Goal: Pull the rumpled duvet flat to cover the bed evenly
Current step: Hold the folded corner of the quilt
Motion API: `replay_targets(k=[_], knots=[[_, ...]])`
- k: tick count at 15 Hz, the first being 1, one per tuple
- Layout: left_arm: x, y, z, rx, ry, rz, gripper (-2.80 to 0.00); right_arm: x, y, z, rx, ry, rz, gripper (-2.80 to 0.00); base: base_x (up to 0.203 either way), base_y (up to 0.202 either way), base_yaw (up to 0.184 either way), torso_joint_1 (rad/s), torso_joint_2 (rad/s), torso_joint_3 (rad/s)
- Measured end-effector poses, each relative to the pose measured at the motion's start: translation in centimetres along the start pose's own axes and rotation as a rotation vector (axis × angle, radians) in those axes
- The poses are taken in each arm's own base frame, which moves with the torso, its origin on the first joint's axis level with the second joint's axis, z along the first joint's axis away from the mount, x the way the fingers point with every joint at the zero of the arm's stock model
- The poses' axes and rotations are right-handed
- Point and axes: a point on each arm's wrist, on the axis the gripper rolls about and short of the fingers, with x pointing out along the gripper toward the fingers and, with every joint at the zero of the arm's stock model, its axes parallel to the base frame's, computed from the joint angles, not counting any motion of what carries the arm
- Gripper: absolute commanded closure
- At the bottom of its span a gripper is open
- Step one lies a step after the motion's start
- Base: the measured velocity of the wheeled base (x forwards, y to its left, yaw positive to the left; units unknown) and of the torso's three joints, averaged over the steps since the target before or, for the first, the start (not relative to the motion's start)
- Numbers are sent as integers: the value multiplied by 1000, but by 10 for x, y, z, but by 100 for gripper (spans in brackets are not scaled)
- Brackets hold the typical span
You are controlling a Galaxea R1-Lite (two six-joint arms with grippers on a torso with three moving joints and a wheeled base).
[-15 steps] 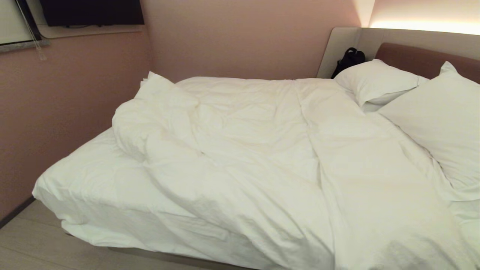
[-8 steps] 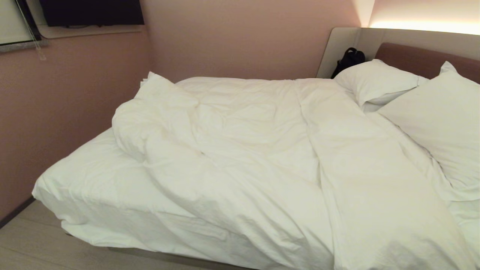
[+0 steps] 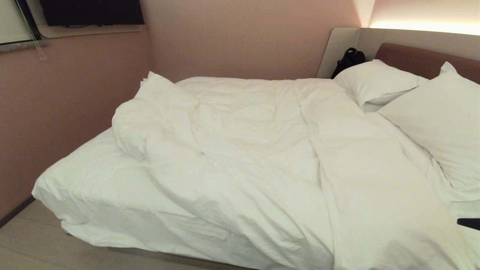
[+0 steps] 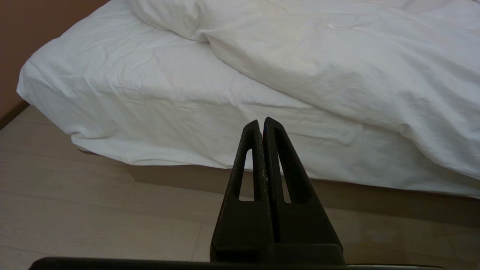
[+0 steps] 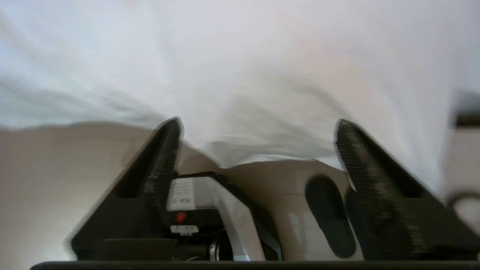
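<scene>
The right gripper (image 5: 257, 127) is standing with its two black fingers (image 5: 165, 150) spread wide apart and nothing between them, pointing at the hanging white edge of the duvet (image 5: 240, 75) from just in front of it; that view is blurred, so whether the tips are touching the cloth cannot be told. In the head view only a small dark piece of this gripper (image 3: 468, 223) is showing at the right edge, over the near right part of the bed. The left gripper (image 4: 263, 125) is hanging low over the pale wood floor (image 4: 93, 210) in front of the bed's near side, its fingers pressed together with nothing in them and well short of the bedding. The duvet (image 3: 262, 150) is lying rumpled across the middle and right of the bed (image 3: 168, 257), bunched into a thick fold toward the far left and draping over the near edge at the right. At the near left corner the white sheet (image 3: 93, 180) is lying uncovered. Two white pillows are resting at the far right, one farther back (image 3: 375, 82) and one nearer (image 3: 438, 123), against the brown headboard (image 3: 420, 58). A black bag (image 3: 348, 60) is sitting in the far corner behind the farther pillow, and pink walls (image 3: 232, 37) are closing in the far and left sides.
</scene>
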Motion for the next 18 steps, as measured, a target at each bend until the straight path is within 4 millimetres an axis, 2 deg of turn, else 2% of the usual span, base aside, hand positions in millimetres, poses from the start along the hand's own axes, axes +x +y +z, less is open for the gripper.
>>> replay_targets(k=[4, 7, 12, 15, 18], knots=[[0, 0, 0, 0, 0, 0, 0, 2, 58, 12, -82, 46, 152, 0, 0, 0, 0, 0, 0, 0], [0, 0, 0, -1, 0, 0, 0, -7, 86, 10, -43, 58, 175, 0, 0, 0, 0, 0, 0, 0], [0, 0, 0, 0, 0, 0, 0, -47, 102, 2, 120, 7, 110, 0, 0, 0, 0, 0, 0, 0], [0, 0, 0, 0, 0, 0, 0, -75, 108, -18, 170, -36, 75, 0, 0, 0, 0, 0, 0, 0], [0, 0, 0, 0, 0, 0, 0, -106, 115, -46, 125, -90, 112, 0, 0, 0, 0, 0, 0, 0]])
